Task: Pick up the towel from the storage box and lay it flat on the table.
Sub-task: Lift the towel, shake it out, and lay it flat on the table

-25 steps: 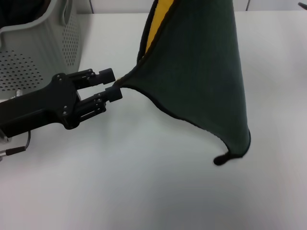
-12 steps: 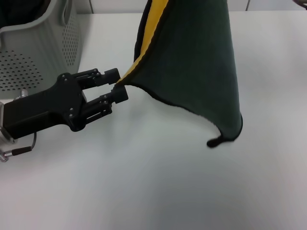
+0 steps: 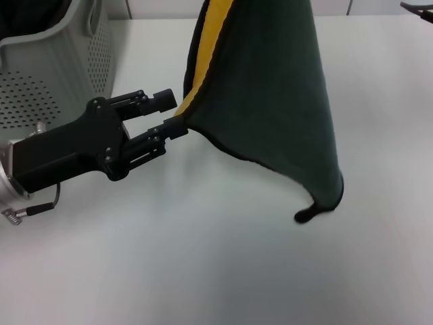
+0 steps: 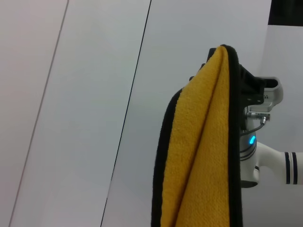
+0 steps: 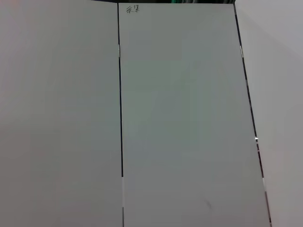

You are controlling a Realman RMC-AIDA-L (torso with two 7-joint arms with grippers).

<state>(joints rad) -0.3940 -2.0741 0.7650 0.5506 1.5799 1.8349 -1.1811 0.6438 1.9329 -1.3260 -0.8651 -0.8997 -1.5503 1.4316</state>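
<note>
The towel (image 3: 270, 88) hangs upright above the table (image 3: 203, 264), dark green side towards me, with a yellow strip of its reverse along its left edge. Its black corner cord (image 3: 304, 215) dangles just over the table. My left gripper (image 3: 173, 112) is open, and the towel's lower left edge lies between its fingers, touching the lower finger (image 3: 174, 128). The left wrist view shows the yellow side (image 4: 199, 156) hanging from my right gripper (image 4: 240, 71), which is shut on the towel's top. The storage box (image 3: 61, 61) stands at the far left.
The grey perforated box holds something dark inside at its top left. A thin dark object (image 3: 416, 8) shows at the top right corner. The right wrist view shows only pale panels with dark seams.
My left gripper has barely moved and is still at the towel's left edge. The towel has turned a little, showing more yellow, and its lower corner has swung slightly.
</note>
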